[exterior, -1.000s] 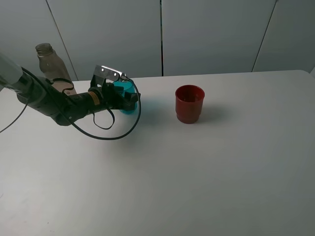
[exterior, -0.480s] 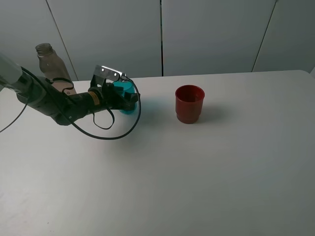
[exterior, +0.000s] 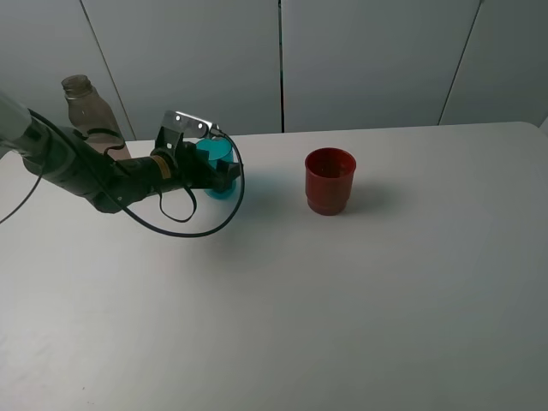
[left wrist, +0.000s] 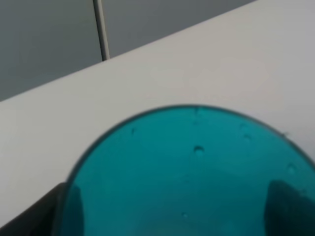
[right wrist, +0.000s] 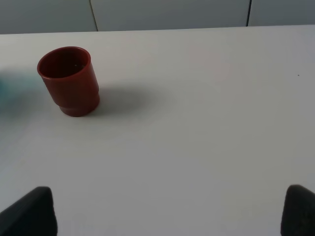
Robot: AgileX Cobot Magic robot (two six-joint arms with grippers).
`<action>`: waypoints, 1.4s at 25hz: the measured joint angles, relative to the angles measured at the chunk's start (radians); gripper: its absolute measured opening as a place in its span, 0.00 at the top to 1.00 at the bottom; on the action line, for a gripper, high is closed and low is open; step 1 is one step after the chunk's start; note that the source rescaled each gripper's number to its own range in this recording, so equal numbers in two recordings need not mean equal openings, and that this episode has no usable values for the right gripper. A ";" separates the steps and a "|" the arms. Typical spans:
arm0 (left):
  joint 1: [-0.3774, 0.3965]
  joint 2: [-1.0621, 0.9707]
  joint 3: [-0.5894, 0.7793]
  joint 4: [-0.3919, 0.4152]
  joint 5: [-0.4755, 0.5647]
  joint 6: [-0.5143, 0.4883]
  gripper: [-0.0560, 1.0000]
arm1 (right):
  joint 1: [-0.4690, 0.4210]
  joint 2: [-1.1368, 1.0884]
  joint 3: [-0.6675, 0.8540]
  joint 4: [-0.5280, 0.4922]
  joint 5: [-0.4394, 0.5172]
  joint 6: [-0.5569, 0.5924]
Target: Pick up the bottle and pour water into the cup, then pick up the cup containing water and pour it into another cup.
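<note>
White table (exterior: 342, 300) spreads bare around red cup (exterior: 330, 181).

The left gripper (exterior: 221, 171) sits around the teal cup (exterior: 214, 154) near the table's (exterior: 342, 300) back edge. The bottle (exterior: 90, 116) stands at the back left corner; the red cup (exterior: 330, 181) stands well apart.

Teal cup (exterior: 216, 154), red cup (exterior: 330, 180), brownish bottle (exterior: 84, 107)
</note>
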 joint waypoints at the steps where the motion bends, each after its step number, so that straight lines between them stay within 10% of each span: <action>1: 0.000 -0.014 0.000 -0.002 0.002 0.000 0.03 | 0.000 0.000 0.000 0.000 0.000 0.000; 12: -0.009 -0.283 0.000 -0.040 0.205 0.000 0.03 | 0.000 0.000 0.000 0.000 0.000 0.000; 25: -0.055 -0.862 0.001 -0.217 0.920 -0.004 0.01 | 0.000 0.000 0.000 0.000 0.000 0.000; 35: 0.214 -1.400 0.030 -0.253 1.466 0.009 0.01 | 0.000 0.000 0.000 0.000 0.000 0.000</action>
